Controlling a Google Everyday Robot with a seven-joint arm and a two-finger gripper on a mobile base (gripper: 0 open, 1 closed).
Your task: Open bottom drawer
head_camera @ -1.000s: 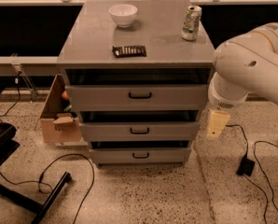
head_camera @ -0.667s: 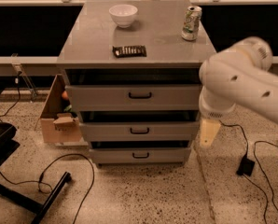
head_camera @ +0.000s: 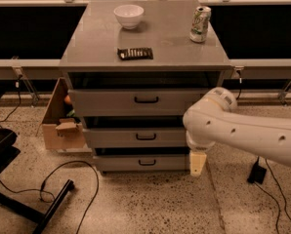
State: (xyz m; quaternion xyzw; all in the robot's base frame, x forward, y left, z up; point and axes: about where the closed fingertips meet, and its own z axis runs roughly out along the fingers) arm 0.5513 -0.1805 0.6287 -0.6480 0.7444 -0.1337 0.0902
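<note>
The grey cabinet has three drawers. The bottom drawer is the lowest, with a slim grey front and a small black bar handle; it looks closed. My white arm reaches in from the right. My gripper hangs down at the right end of the bottom drawer's front, well to the right of the handle, with its cream tip pointing at the floor. The middle drawer and the top drawer sit above.
On the cabinet top are a white bowl, a drinks can and a dark flat packet. An open cardboard box stands at the left. A chair base, cables and a black adapter lie on the floor.
My arm has swung left and down across the cabinet's right side. The gripper now hangs lower, level with the bottom drawer. The drawers have not moved.
</note>
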